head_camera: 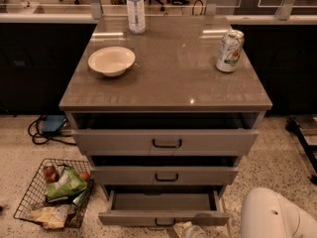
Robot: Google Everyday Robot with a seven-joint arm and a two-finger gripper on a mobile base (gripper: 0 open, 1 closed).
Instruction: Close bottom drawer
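Observation:
The bottom drawer [133,217] is the lowest of three grey drawers in the cabinet [166,95]. It is pulled out the farthest, and its plain grey tray [163,201] lies open to view. Its black bar handle [164,223] sits at the middle of the front. My gripper [189,230] shows as a pale shape at the bottom edge of the camera view, just in front of the drawer front and right of the handle. A white rounded part of my arm [277,214] fills the bottom right corner.
The two upper drawers [166,143] [166,175] stand slightly out. On the cabinet top are a white bowl [111,60], a water bottle [135,8] and a can [229,50]. A wire basket [54,192] of packets sits on the floor at left, with cables [44,130] behind it.

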